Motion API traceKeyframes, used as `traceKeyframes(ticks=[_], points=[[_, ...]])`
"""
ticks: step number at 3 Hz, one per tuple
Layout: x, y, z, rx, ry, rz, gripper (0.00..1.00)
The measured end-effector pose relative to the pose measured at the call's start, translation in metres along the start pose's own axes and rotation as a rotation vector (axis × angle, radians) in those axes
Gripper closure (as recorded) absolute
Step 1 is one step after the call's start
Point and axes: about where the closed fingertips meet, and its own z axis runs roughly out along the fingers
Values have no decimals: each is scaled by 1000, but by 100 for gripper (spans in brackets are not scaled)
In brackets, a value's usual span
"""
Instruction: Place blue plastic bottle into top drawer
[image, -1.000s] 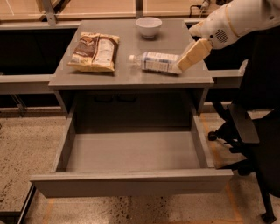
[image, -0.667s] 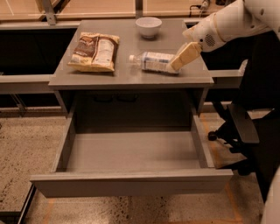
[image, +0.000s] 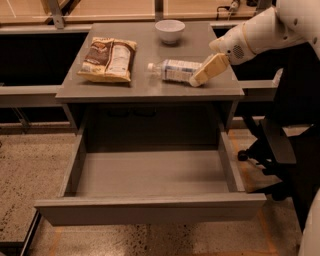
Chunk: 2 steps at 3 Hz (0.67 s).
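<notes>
In the camera view, a grey desk (image: 125, 89) fills the middle of the frame, and its top drawer (image: 150, 210) stands pulled out across the lower half, with the bare grey floor of the drawer showing between its low side walls. The blue plastic bottle (image: 172, 70) lies on its side on the desk top, right of centre, its white cap pointing toward the left of the frame. It is not in the drawer.

The white arm reaches in from the upper right, and the gripper (image: 199, 78) sits low over the desk top at the bottle's right end, touching or overlapping it. Whether the gripper is clamped on the bottle or released, I cannot tell.

A brown-and-yellow snack bag (image: 107, 59) lies flat on the left part of the desk top, well apart from the bottle. A small white bowl (image: 170, 30) stands near the back edge, above the bottle in the frame. A dark office chair (image: 280, 145) stands at the right, beside the drawer, on a speckled floor (image: 25, 175).
</notes>
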Motion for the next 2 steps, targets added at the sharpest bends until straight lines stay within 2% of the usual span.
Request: traceKeyframes(ticks=[2], points=[[1, -29, 37, 17, -72, 38, 0]])
